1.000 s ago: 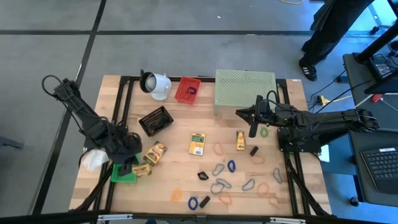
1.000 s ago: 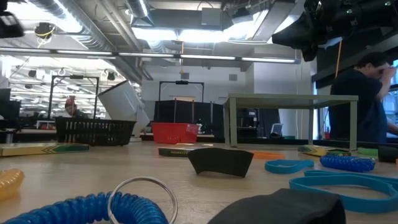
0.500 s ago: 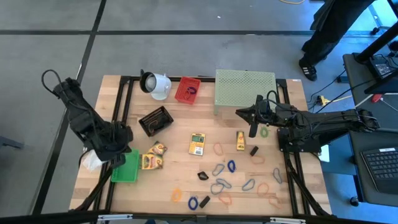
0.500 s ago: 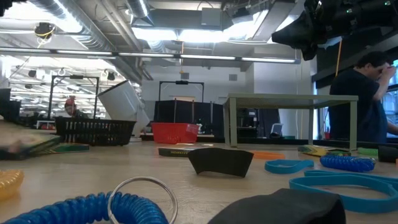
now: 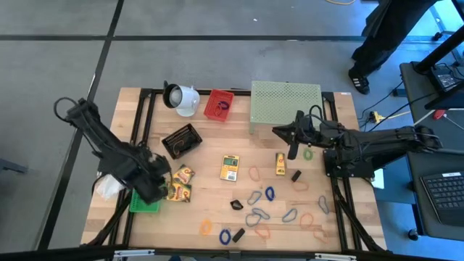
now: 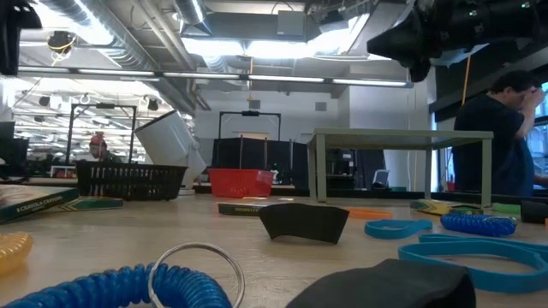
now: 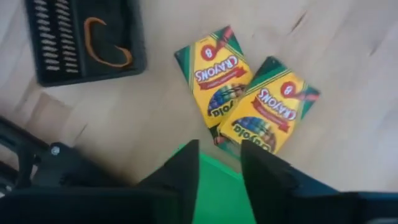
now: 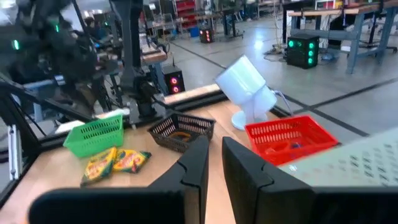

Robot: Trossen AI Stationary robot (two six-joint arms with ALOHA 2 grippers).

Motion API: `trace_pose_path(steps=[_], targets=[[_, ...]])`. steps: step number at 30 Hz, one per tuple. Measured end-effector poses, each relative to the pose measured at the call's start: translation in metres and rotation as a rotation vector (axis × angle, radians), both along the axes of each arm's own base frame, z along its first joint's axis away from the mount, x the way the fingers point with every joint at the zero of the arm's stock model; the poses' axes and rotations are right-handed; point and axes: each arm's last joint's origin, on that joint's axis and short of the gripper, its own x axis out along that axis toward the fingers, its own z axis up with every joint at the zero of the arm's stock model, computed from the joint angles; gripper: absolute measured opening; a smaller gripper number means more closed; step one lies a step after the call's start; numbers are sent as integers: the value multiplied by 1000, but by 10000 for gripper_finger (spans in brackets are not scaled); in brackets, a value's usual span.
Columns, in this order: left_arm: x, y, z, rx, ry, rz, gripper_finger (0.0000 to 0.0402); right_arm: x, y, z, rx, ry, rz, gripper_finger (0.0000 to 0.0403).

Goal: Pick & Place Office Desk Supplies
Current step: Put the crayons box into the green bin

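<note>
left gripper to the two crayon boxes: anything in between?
Nothing visible. The left gripper hangs over the green basket, jaws apart and empty. The two crayon boxes lie side by side on bare table just beyond the basket's edge. The black basket sits off to one side.

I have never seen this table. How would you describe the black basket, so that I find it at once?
Start at the large pale green mesh stand at the table's far edge, then pass the red basket beside it. The black basket sits nearer the table's middle than the red one. It alone is black, and an orange rubber band lies inside it.
</note>
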Motion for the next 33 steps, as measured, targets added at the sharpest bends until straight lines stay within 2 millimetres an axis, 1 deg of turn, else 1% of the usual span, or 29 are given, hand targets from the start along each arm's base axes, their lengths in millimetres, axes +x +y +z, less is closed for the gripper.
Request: trace_pose_path(steps=[4, 7, 10, 14, 18, 22, 27, 30, 33], targets=[[21, -11, -21, 27, 87, -133, 166, 16, 3, -3, -18, -46, 93, 49], [38, -18, -35, 31, 105, -242, 187, 28, 6, -6, -22, -86, 198, 49], [54, -23, -50, 5, 127, -308, 196, 38, 8, -12, -24, -114, 274, 49], [69, -28, -68, -58, 180, -351, 196, 51, 9, -22, -24, -116, 308, 49], [75, -33, -82, -87, 223, -369, 195, 63, 9, -30, -18, -92, 312, 57], [79, -37, -87, -121, 210, -334, 195, 83, 10, -31, 30, -74, 364, 83], [78, -49, -88, -163, 159, -311, 199, 117, 16, -33, 86, -43, 461, 132], [74, -56, -88, -175, 146, -322, 201, 139, 20, -39, 99, 1, 479, 160], [69, -65, -88, -208, 142, -337, 199, 158, 24, -44, 132, 39, 486, 180]])
